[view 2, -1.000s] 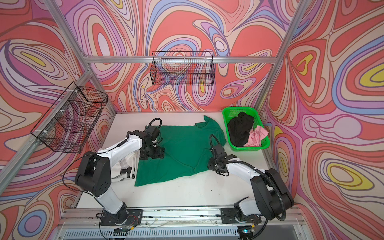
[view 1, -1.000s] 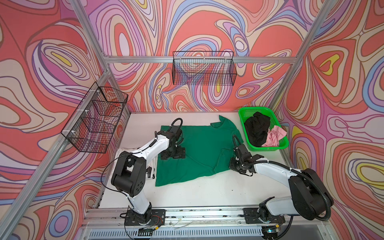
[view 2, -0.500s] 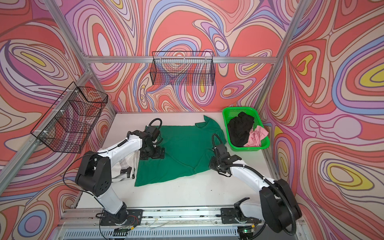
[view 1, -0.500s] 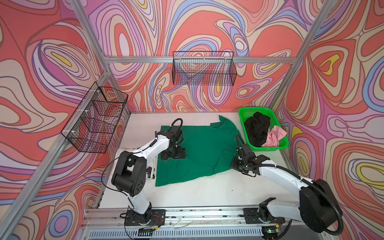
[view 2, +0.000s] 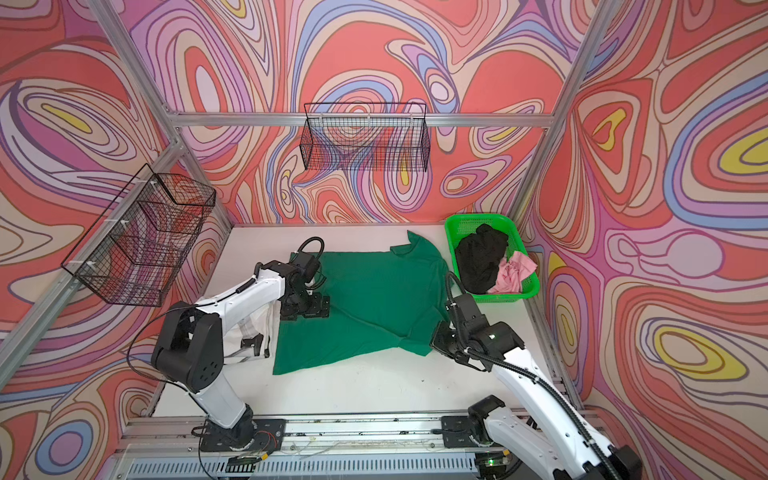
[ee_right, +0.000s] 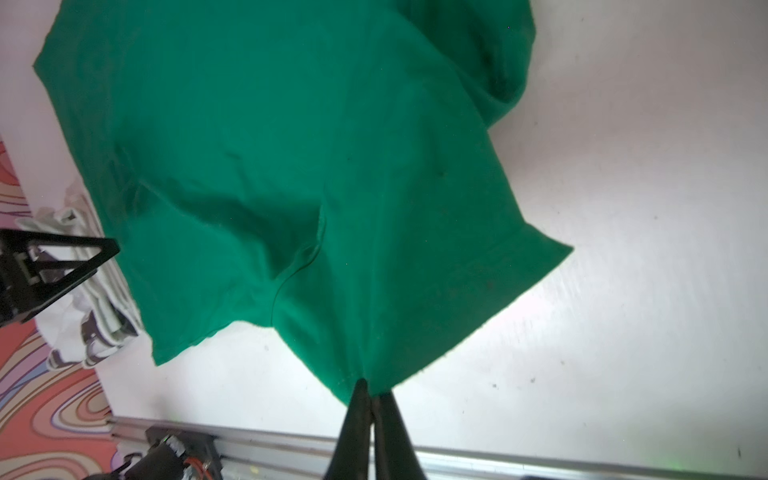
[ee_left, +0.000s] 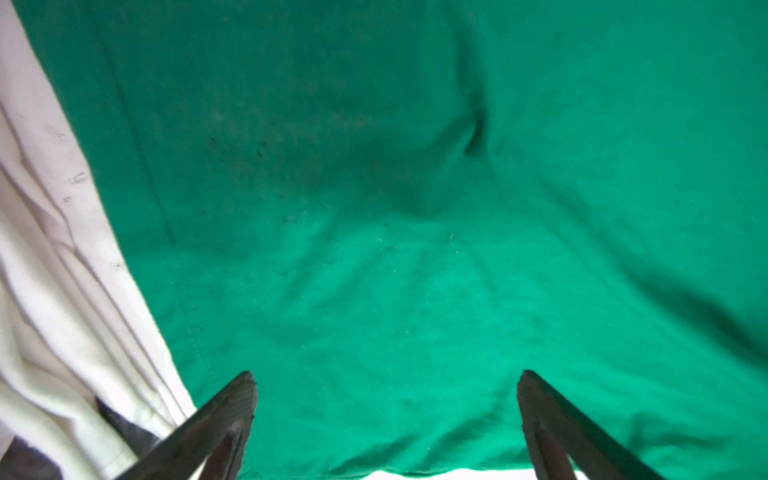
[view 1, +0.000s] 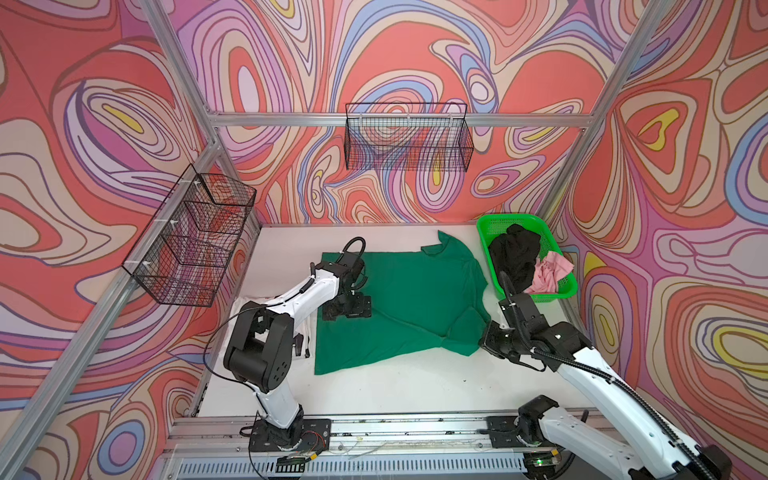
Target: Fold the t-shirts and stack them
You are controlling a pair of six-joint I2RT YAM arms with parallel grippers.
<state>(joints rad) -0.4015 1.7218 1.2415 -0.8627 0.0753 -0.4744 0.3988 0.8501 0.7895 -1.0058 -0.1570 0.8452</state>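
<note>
A dark green t-shirt (view 1: pixel 399 307) (view 2: pixel 365 307) lies spread on the white table in both top views. My left gripper (view 1: pixel 348 312) (ee_left: pixel 386 374) is open and rests low on the shirt's left part, green cloth showing between its fingers. My right gripper (view 1: pixel 484 343) (ee_right: pixel 374 388) is shut on the edge of the shirt's right sleeve, pinching it well above the table. A white t-shirt with black marks (view 2: pixel 253 328) (ee_left: pixel 62 332) lies bunched beside the green one, under my left arm. A black t-shirt (view 1: pixel 513 253) and a pale pink t-shirt (view 1: pixel 550 272) sit crumpled in the basket.
The bright green plastic basket (view 1: pixel 498 220) stands at the table's back right corner. Black wire baskets hang on the back wall (view 1: pixel 407 141) and the left wall (view 1: pixel 191 241). An aluminium rail (view 1: pixel 395 424) carrying both arm bases runs along the front edge.
My right gripper has closed on the sleeve edge and moved up, right and toward the front, drawing the sleeve out with it. The left arm has stayed put.
</note>
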